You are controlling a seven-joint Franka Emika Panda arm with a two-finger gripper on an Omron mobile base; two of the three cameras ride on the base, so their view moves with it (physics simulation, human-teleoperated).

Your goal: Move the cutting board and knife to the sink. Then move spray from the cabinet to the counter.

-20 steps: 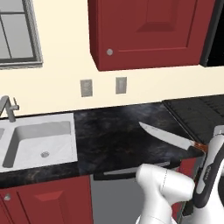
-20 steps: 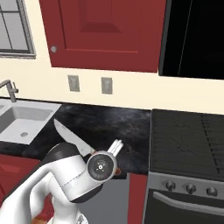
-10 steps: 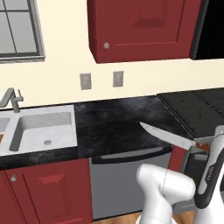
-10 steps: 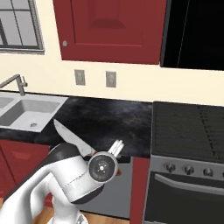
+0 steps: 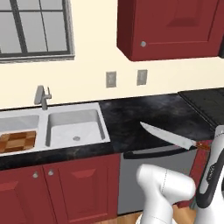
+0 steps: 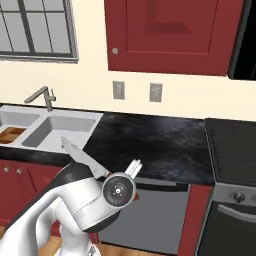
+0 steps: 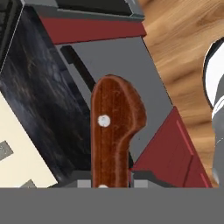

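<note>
kitchen | sink (image 5: 76, 127) | counter (image 5: 148, 113) | stove (image 6: 232, 150) | wall cabinet (image 6: 170, 35)

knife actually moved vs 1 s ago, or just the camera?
Yes. The knife has gone left along the counter toward the sink: in the left base view its tip sits nearer the basin than before.
</note>
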